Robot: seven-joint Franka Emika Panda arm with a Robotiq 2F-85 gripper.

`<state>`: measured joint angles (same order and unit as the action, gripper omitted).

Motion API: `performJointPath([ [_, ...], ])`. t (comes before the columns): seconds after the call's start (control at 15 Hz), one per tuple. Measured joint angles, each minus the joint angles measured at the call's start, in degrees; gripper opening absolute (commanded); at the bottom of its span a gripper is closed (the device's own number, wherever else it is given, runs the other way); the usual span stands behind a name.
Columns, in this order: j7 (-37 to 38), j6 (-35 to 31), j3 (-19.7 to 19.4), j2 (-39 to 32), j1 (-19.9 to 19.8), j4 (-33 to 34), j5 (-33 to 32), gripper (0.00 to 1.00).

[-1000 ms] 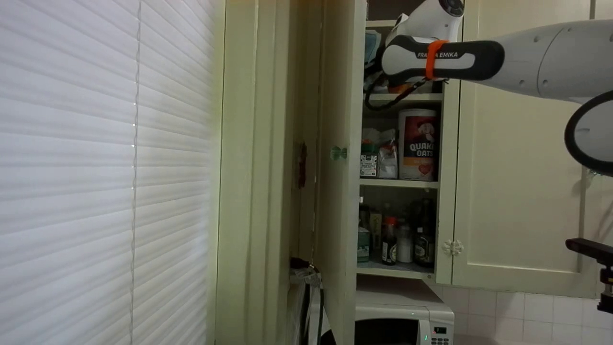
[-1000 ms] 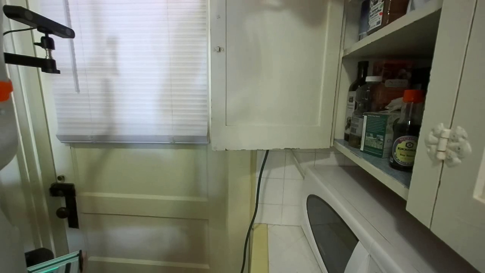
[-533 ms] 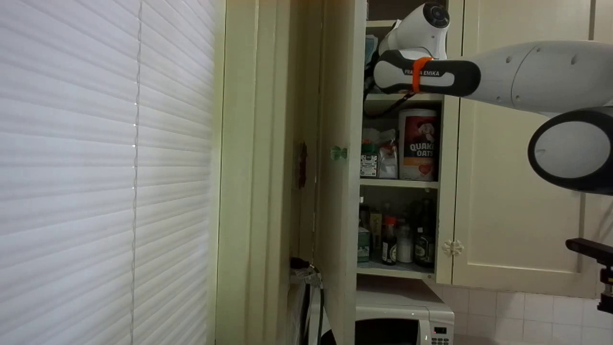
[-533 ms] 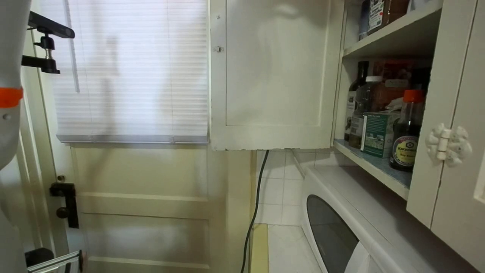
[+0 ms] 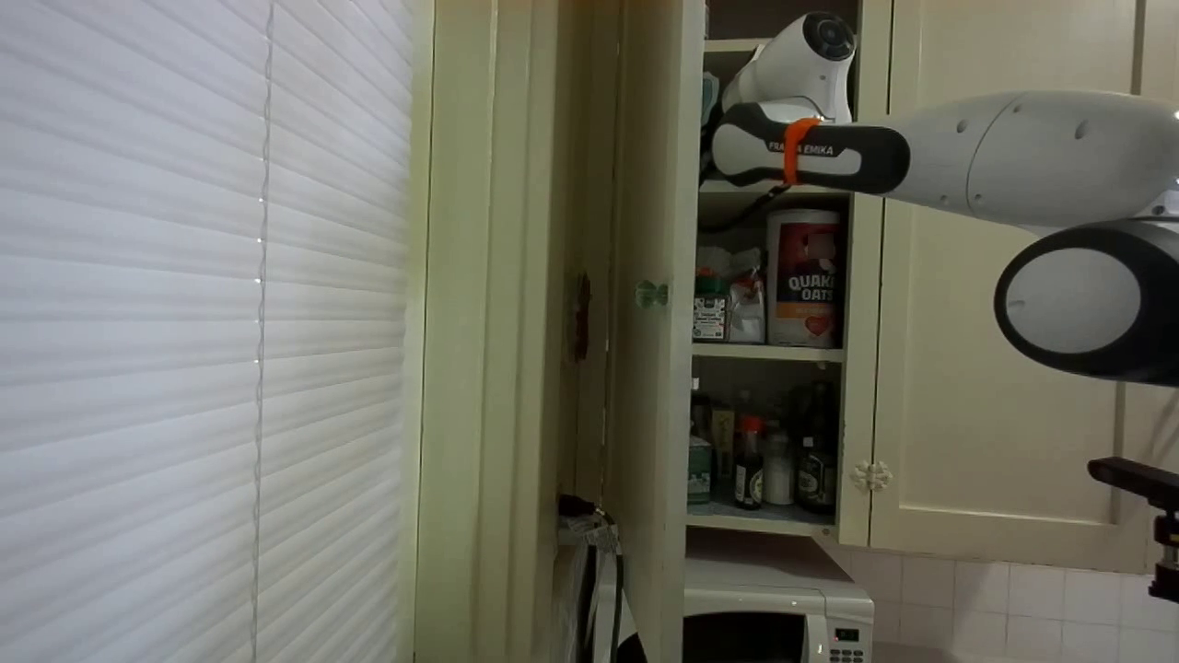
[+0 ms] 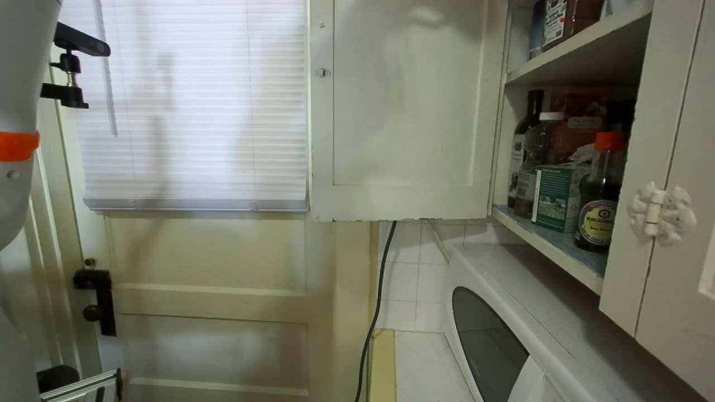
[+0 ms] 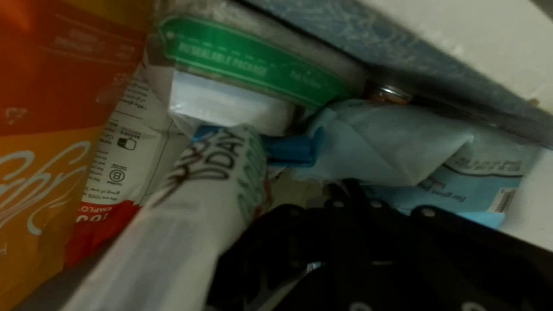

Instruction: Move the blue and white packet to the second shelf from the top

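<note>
The blue and white packet (image 7: pixel 380 138), pale and soft, is just beyond my gripper (image 7: pixel 345 188) in the wrist view. The fingers are together, and a pale strip of packet film appears pinched between their tips. The packet's printed blue side (image 7: pixel 453 190) runs behind the right finger. In an exterior view a sliver of the packet (image 5: pixel 708 97) shows between the door edge and the arm. The second board from the top in that view (image 5: pixel 834 191) is below it. I cannot tell whether the packet rests on it. The gripper is hidden in both exterior views.
Around the gripper are an orange-brown packet (image 7: pixel 65 129), a rolled white bag (image 7: pixel 185 216), a blue clip (image 7: pixel 289 149) and a green-labelled package (image 7: pixel 255 65). The shelf's edge (image 7: pixel 497 39) is close by. The open cupboard door (image 5: pixel 654 414) borders the opening.
The arm has moved down and to the left in an exterior view. The visible sliver of the packet there has shifted down and left and become narrower.
</note>
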<state>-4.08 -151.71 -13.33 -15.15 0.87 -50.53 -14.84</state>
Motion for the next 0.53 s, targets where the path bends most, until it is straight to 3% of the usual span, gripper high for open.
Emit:
performJointPath([
  [0.13, 0.42, 0.58, 0.0, -0.08, 0.06, 0.09, 0.0, 0.0],
  [0.2, 0.64, 0.91, 0.0, -0.08, 0.09, 0.15, 0.02, 0.26],
  [0.33, 1.05, 1.73, 0.0, -0.08, 0.14, 0.4, 0.05, 0.32],
  [0.53, 1.21, 3.23, 0.23, -0.01, 0.36, 0.95, 0.13, 0.55],
])
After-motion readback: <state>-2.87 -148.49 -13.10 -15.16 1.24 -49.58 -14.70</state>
